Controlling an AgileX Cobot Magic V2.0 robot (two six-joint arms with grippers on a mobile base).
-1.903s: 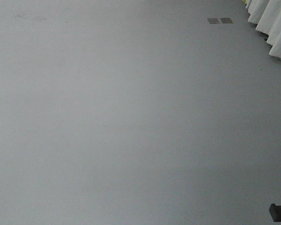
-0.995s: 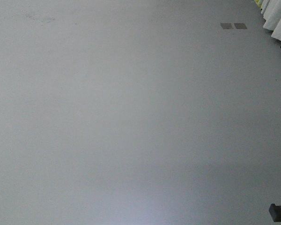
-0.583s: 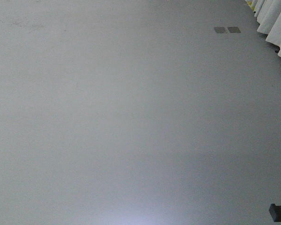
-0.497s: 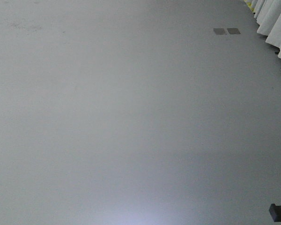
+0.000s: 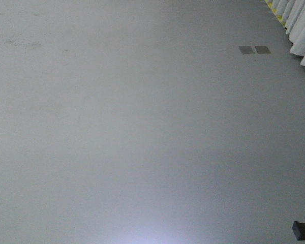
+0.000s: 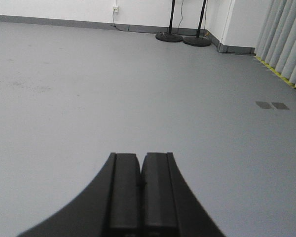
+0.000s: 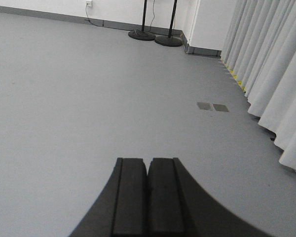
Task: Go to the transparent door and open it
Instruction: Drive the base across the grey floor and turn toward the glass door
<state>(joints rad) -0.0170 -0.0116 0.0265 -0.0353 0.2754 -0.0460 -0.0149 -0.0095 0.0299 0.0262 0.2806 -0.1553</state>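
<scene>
The transparent door is out of view in every camera. My left gripper (image 6: 140, 157) is shut, its two black fingers pressed together with nothing between them, held over bare grey floor. My right gripper (image 7: 147, 162) is likewise shut and empty above the floor. In the front-facing view only small dark corners of the robot show at the bottom edges.
Grey floor (image 5: 142, 127) stretches ahead, with two small grey floor plates (image 5: 254, 50) at the upper right. White curtains (image 7: 266, 74) hang along the right side. Two black round-based stands (image 6: 182, 38) rise by the far white wall (image 6: 64, 7), next to a white corner column (image 7: 207, 22).
The floor plates have slid down and slightly right in the front view, and less of the curtains shows at the right edge; the base is rolling forward. Both grippers' earlier state is not shown.
</scene>
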